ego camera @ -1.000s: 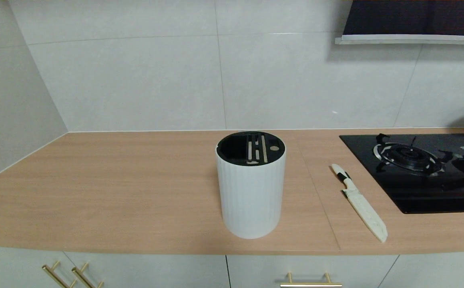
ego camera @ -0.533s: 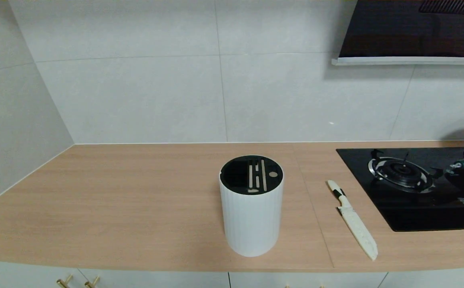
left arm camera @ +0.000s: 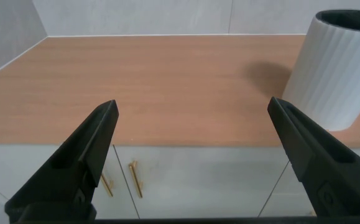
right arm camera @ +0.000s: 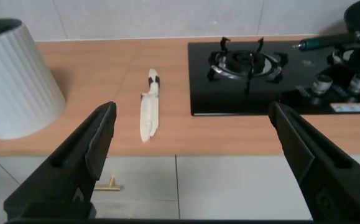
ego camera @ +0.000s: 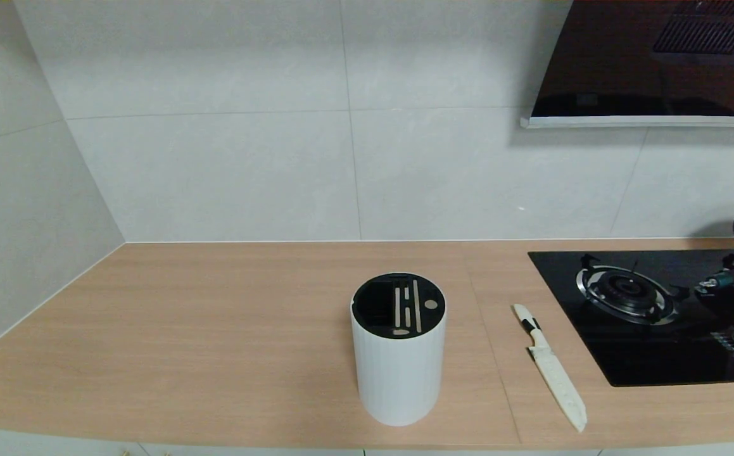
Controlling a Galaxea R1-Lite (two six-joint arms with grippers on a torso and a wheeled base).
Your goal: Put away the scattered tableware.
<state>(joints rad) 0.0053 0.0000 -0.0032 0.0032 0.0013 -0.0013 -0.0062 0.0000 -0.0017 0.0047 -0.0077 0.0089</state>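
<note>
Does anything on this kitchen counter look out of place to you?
The knife lies loose on the wooden counter, between the white knife holder and the gas hob, blade pointing toward the front edge. No knife stands in the holder's slots, so it probably belongs there.

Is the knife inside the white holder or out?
Out. The knife lies flat on the counter, apart from the white holder; nothing sticks out of its slots.
</note>
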